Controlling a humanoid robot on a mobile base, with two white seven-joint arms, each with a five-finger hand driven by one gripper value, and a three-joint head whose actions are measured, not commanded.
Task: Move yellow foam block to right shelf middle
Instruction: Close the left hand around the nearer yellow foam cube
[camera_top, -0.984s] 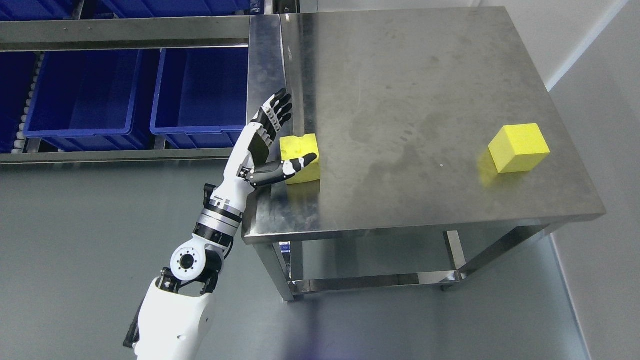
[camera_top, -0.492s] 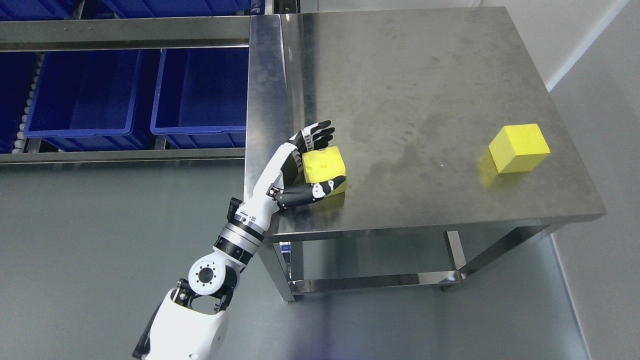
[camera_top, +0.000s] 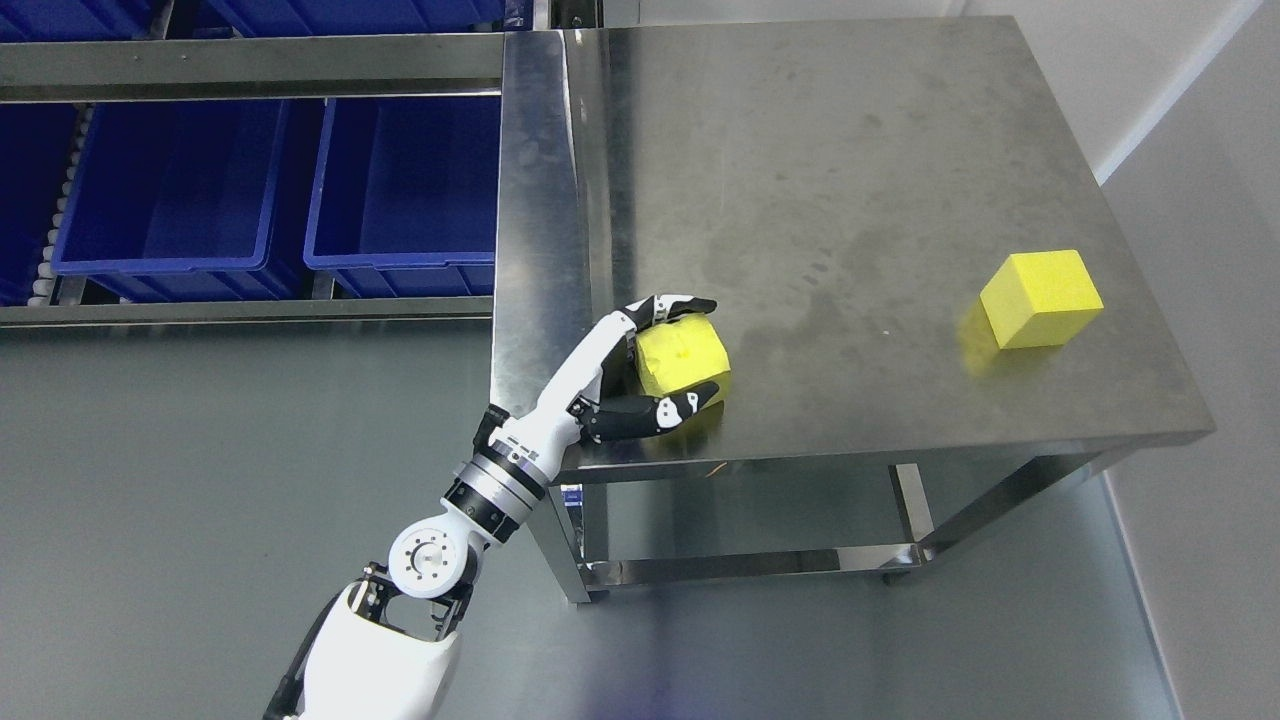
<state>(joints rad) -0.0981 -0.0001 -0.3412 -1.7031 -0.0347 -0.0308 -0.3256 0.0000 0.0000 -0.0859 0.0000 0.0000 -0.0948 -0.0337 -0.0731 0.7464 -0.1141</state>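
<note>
Far left: two deep blue plastic bins (camera_top: 270, 190), smooth-walled, side by side on a low steel shelf rack (camera_top: 250, 62) w/ flat grey rails.

Lower left: white-shelled left arm (camera_top: 480, 510) angled up & right from bottom edge, round silver joint disc at elbow, ribbed black/silver wrist collar.

Left hand (camera_top: 640, 365) w/ black-and-white segmented fingers (camera_top: 680, 303) clasped round the soft yellow foam block (camera_top: 682, 355): fingers curled over its far top edge, thumb pressed along its near side, palm against its left face.

Block squashed & rounded at corners under the grip, matte porous surface; at front-left of the brushed stainless steel table (camera_top: 850, 180), near the front edge. Whether resting on or just clear of the top: can't tell.

Tabletop flat, dull, smudged; lower crossbars below.

Far right: second yellow foam cube (camera_top: 1040, 298), crisp-edged, free on the top near the right edge, well apart from the hand.
</note>
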